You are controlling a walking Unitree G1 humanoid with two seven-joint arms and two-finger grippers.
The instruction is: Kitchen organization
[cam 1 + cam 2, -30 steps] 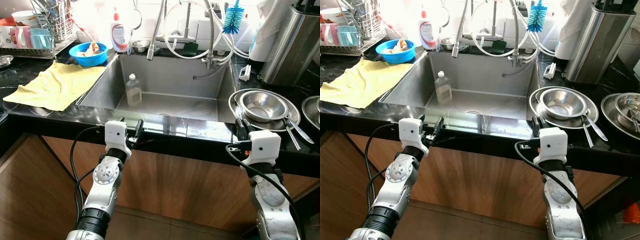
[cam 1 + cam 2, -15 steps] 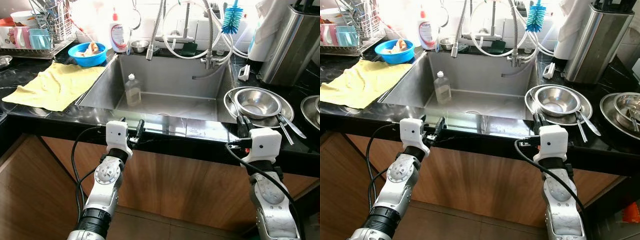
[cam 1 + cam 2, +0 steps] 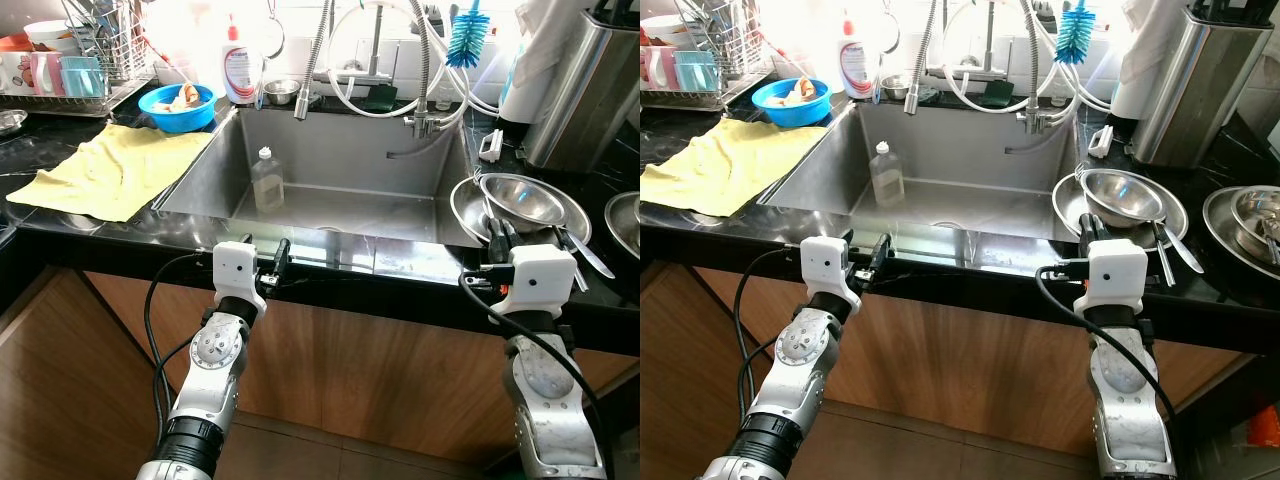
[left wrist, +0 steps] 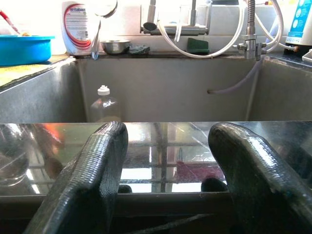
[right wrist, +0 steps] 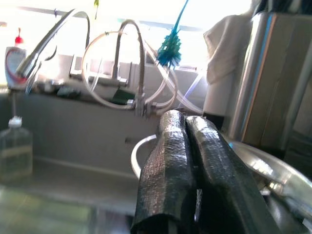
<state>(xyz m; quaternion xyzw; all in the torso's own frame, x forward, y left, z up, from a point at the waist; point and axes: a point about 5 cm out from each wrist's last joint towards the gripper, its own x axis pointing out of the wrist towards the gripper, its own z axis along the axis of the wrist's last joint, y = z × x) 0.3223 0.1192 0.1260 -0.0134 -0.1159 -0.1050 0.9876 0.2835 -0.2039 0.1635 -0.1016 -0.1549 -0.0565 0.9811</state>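
The steel bowl (image 3: pixel 522 200) sits nested on a wider steel plate (image 3: pixel 462 212) on the black bench (image 3: pixel 40 222), just right of the sink (image 3: pixel 330 170), with some cutlery (image 3: pixel 585 255) leaning off its near right side. That stack looks like the thing to be tidied. The right gripper (image 3: pixel 497 232) is at the plate's near rim, its fingers (image 5: pixel 190 161) pressed together and holding nothing; whether the tips actually touch the rim I can't tell.

My worry is a nudge. With the fingers shut, any forward push would likely shove the plate and bowl along the bench rather than take hold, and the loose cutlery could slide off and clatter. Steel on a glossy bench will skate easily, and there is a second stack of steel dishes (image 3: pixel 1250 215) further right of the sink to bump into.

The left gripper (image 3: pixel 277 256) hangs at the sink's front edge, fingers (image 4: pixel 92 180) spread wide and empty, aimed across the basin, where a clear bottle (image 3: pixel 266 180) stands. Left of the sink lie a yellow cloth (image 3: pixel 115 170) and a blue bowl (image 3: pixel 177 106).
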